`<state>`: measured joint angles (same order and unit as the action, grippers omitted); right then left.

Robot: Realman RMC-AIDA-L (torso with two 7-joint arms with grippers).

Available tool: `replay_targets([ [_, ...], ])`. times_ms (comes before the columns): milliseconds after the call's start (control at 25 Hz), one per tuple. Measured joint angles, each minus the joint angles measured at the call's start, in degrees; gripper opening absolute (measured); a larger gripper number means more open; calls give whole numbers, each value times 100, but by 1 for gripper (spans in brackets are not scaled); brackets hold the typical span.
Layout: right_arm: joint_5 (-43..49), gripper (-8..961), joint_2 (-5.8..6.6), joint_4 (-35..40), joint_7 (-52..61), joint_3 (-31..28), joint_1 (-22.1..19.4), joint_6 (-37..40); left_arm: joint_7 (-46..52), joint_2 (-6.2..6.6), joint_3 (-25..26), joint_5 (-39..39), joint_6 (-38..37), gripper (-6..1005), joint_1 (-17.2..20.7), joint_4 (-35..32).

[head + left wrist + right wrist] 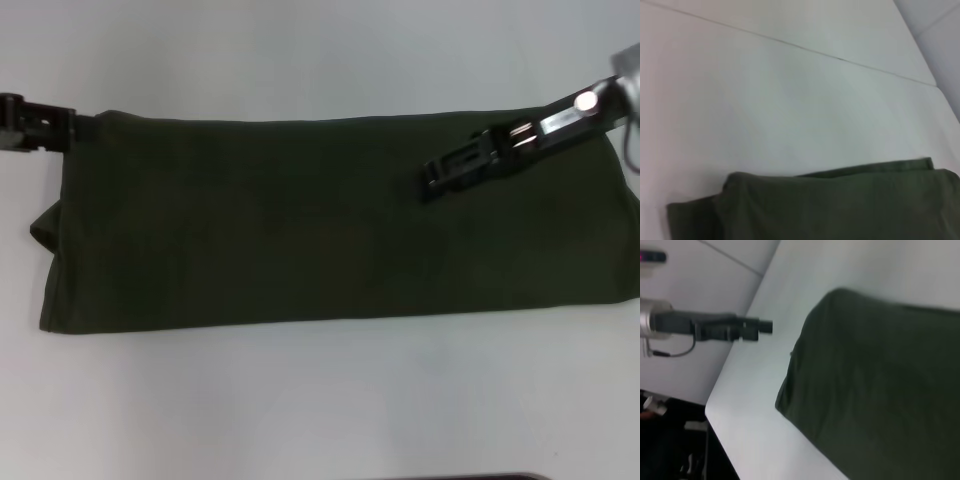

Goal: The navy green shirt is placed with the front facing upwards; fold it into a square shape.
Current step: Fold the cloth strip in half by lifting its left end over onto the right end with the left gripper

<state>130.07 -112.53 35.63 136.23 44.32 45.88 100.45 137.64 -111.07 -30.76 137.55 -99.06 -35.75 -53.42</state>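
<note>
Across the middle of the white table (pixel 320 400) lies the navy green shirt (pixel 330 220), folded into a long plain band running side to side, no print showing. Far edge of the shirt fairly straight; near edge straight too, slanting a little. At the shirt's left end, a small flap of cloth sticking out past the fold line, so that end is ragged rather than square. Right end runs off past the picture's side in the head view. Seen from the left wrist, a layered corner with a thin strip of hem peeking out beyond the upper layer. Seen from the right wrist, a rounded, slightly bulging end of the shirt, with a small light speck at its border.

Left gripper (pixel 85 124) at the shirt's far left corner, reaching in from the side, tips right at the cloth edge; cannot tell whether the fingers are open or closed, but they are not pinching fabric. In the right wrist view this same gripper shows just off the shirt's end, over bare table.

Right gripper (pixel 428 178) above the shirt's right half, near the far edge, pointing toward the shirt's middle; fingers part open, nothing visibly held, contact with the cloth unclear.

Wide bare table both nearer than the shirt and beyond it; table edge close past the shirt's left end.
</note>
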Motion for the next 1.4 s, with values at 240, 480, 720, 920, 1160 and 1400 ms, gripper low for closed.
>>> replay_targets([
  [240, -18, 654, -547, -56, 295, -54, -38, -452, -19, 14, 123, -22, 123, 608, 25, 23],
  [480, -240, 654, -731, -944, -38, 428, 140, -1442, -7, 2, 131, -25, 202, 608, 33, 28],
  [720, -531, 654, -763, -1398, -181, 604, 309, -1861, -20, -16, 189, -27, 214, 608, 39, 30],
  [920, -927, 654, -776, -1719, -338, 616, 352, -2144, -35, -35, 220, -32, 297, 608, 94, 30],
  [1160, -989, 655, -813, -2224, -394, 757, 594, -2357, -36, -41, 220, -36, 360, 609, 112, 30],
  [1400, -997, 655, -825, -2414, -387, 762, 677, -2512, -36, -92, 219, -36, 439, 609, 123, 26],
])
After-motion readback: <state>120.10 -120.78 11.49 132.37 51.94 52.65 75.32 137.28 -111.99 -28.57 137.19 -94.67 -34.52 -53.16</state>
